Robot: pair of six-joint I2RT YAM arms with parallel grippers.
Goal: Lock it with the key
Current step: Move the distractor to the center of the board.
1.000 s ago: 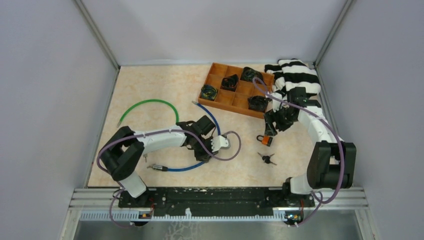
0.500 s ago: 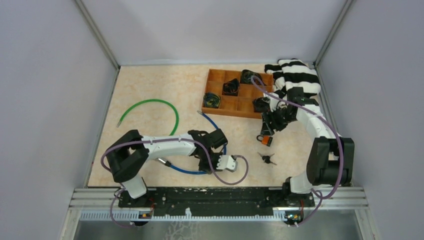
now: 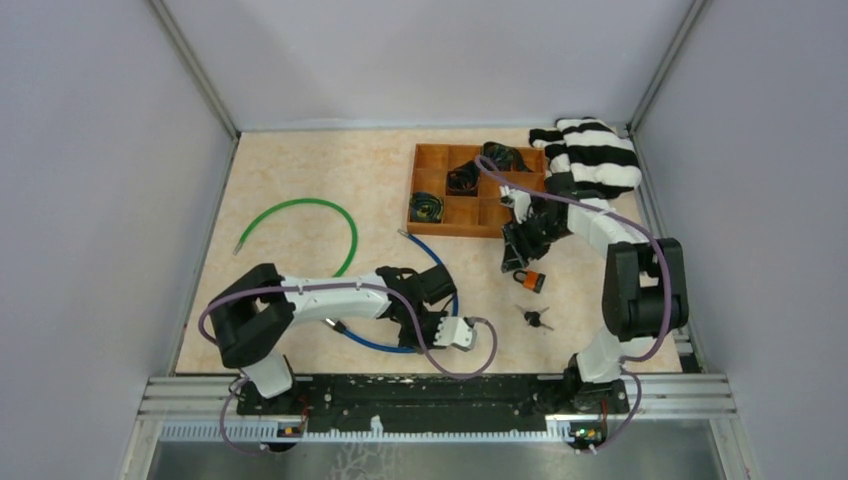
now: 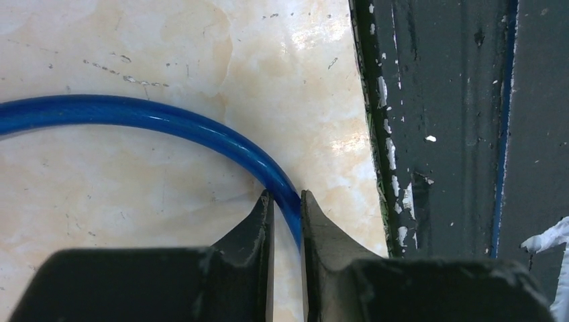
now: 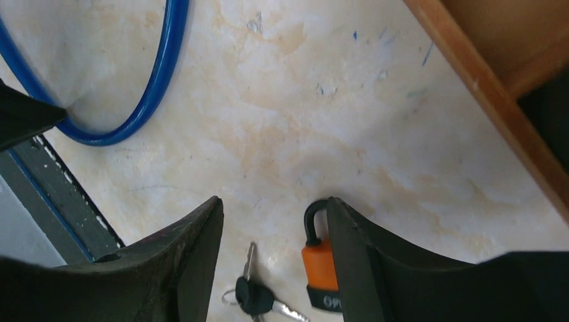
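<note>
Lock (image 3: 529,279) is being seen lying flat on the table (image 3: 300,170), between the tray (image 3: 416,185) and the front edge. A blue cable (image 4: 168,121) is being pinched by the left gripper (image 4: 286,201), its jaws being pressed shut on it. The lock is being hovered over by the right gripper (image 5: 272,208), its jaws being held apart. Keys (image 3: 537,319) are being seen near the lock.

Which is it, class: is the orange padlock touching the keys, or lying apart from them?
Apart. The top view shows a strip of table between the padlock and the keys, which lie nearer the arms' bases.
</note>
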